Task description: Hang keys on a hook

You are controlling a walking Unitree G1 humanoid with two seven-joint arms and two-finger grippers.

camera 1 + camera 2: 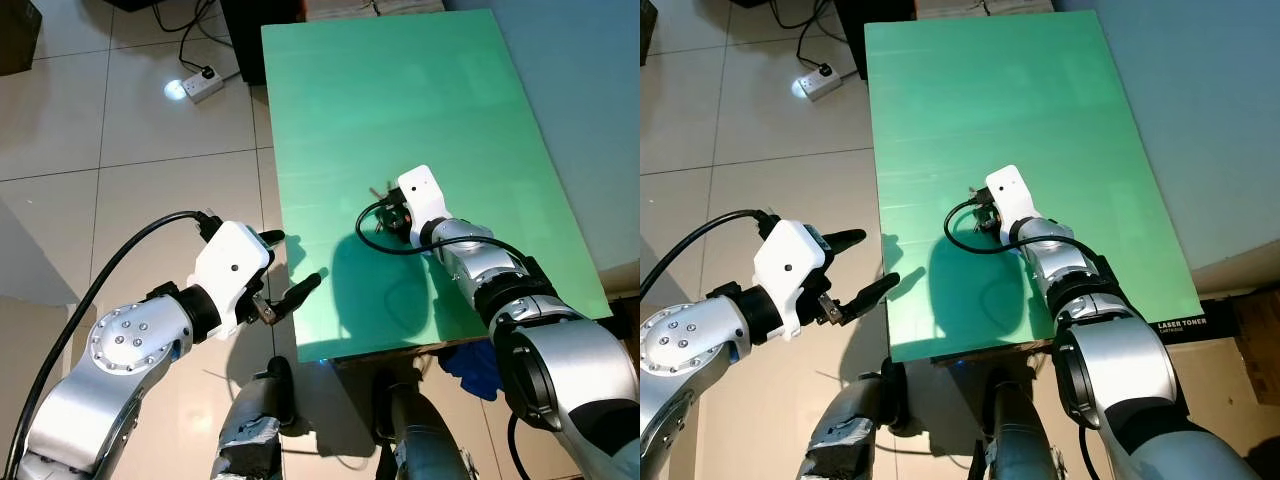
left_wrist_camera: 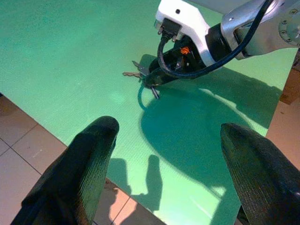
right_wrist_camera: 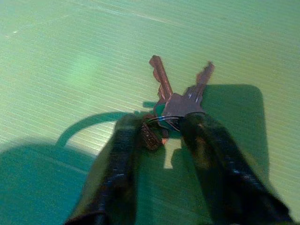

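Observation:
A small bunch of keys point(image 3: 176, 101) on a ring lies on the green table point(image 1: 400, 90), about mid-table. My right gripper point(image 3: 161, 124) reaches down onto it, its two black fingers pressed against either side of the key ring while the key blades fan out beyond the tips. The head camera shows that right gripper point(image 1: 392, 222) under its white wrist housing, the keys point(image 1: 378, 190) just poking out past it. My left gripper point(image 1: 290, 262) hovers open at the table's left edge near the front corner, holding nothing. Its wrist camera looks across at the keys point(image 2: 136, 74).
A white power strip point(image 1: 203, 85) with cables lies on the tiled floor left of the table. A dark box point(image 1: 18, 35) sits at the far left. A blue cloth point(image 1: 470, 365) and a toner carton point(image 1: 1185, 325) are under the table's front right.

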